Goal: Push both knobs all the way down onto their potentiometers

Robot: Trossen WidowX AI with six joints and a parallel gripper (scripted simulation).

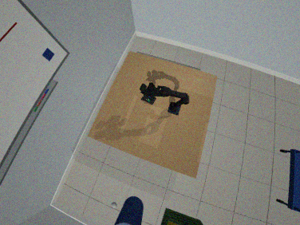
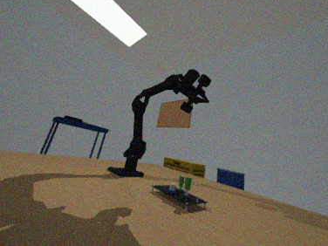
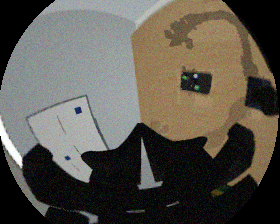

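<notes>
The dark circuit board (image 1: pixel 148 100) (image 2: pixel 195 199) (image 3: pixel 204 80) stands on short legs on the table. Two green knobs stand upright on it side by side: one knob (image 2: pixel 181 182) and another knob (image 2: pixel 187 184). In the wrist view they are small green spots, and how far down each sits cannot be told. A small whitish part (image 2: pixel 172 187) (image 3: pixel 195 76) is also on the board. My gripper (image 2: pixel 208 100) (image 3: pixel 140 125) is shut with nothing between its fingers. It is high above the board, well apart from it, and partly covers the board in the top view.
The arm's base (image 1: pixel 174 108) (image 2: pixel 126 172) (image 3: pixel 261 96) stands on the wooden table top (image 1: pixel 179 155) (image 2: pixel 174 231), a short way from the board. The arm's shadows fall across the top. A wall with a whiteboard (image 1: pixel 24 76) (image 3: pixel 45 122) is beyond one edge.
</notes>
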